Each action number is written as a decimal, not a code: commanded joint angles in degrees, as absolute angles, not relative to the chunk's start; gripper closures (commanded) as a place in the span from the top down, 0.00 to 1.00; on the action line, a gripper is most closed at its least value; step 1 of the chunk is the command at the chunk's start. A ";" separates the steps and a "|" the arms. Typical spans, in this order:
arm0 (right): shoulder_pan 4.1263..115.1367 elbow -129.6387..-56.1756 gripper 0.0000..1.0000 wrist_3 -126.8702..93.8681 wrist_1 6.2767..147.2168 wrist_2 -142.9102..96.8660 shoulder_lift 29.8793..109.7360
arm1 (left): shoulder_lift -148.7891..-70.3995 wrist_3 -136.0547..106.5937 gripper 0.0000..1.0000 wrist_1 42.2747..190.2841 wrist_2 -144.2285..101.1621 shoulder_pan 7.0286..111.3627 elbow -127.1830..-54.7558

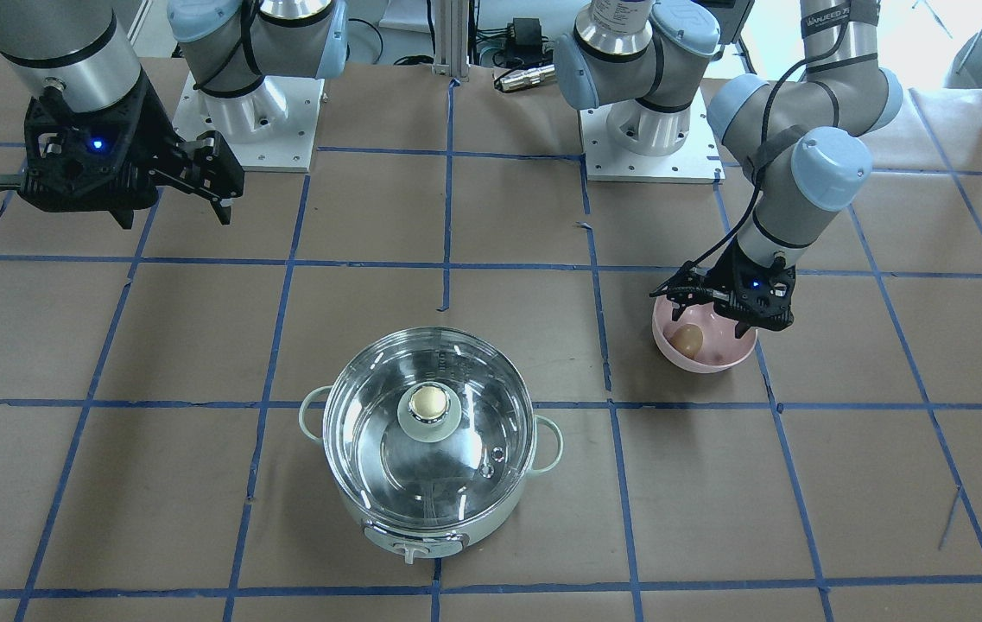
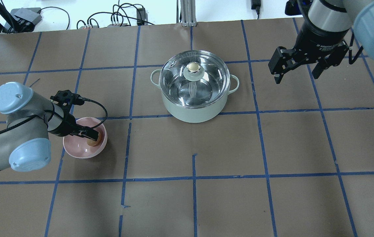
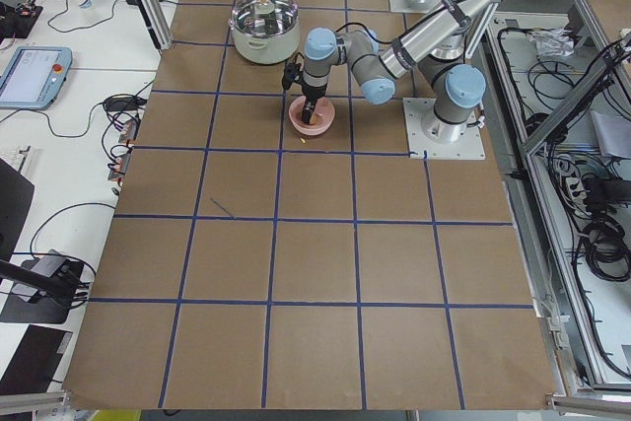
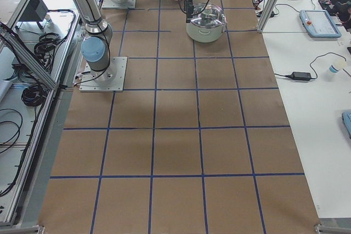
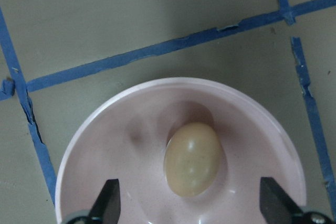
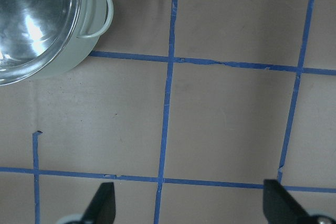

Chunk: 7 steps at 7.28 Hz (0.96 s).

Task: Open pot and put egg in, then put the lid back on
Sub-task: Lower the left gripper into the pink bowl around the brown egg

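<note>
Left gripper (image 5: 191,202) is hanging low over the pink bowl (image 5: 251,129), jaws standing apart, one finger on each side of the egg (image 5: 192,159). In the left wrist view neither finger is touching the shell.

The egg is lying on its side at the bottom of the bowl. The bowl is sitting on the robot's left side of the table (image 2: 272,148), nearer the robot than the pot (image 2: 193,112) and well apart from it. The pot is standing at the middle of the table, and the lid (image 2: 208,82) is sitting flat on its rim with the cream knob (image 2: 193,67) upward.

Progress: judging from this layout, no step is complete. The pot is not yet opened, the egg is not yet grasped, and the egg transfer and lid replacement are both outstanding. The step in hand appears to be closing on the egg.

Arm pose: the left arm is reaching out with its elbow bent and its wrist pointing nearly straight down into the bowl. The right gripper (image 2: 296,76) is hovering high above the table to the right of the pot, clear of it, jaws standing apart and holding nothing, pointing downward.
</note>
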<state>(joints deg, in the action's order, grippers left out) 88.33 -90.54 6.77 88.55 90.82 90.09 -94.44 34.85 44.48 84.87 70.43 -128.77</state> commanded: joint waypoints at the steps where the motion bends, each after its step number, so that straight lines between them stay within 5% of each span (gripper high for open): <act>1: 87.72 -90.35 1.00 6.85 88.51 90.79 90.09 | -94.66 34.98 0.99 44.47 84.82 70.49 -128.85; 7: 88.59 -89.21 1.00 6.24 88.07 90.79 90.26 | -98.78 34.63 0.98 40.52 84.46 71.36 -128.85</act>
<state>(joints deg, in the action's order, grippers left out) 88.18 -89.48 6.75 87.98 91.01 90.19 -97.88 34.79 41.33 84.49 70.80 -128.78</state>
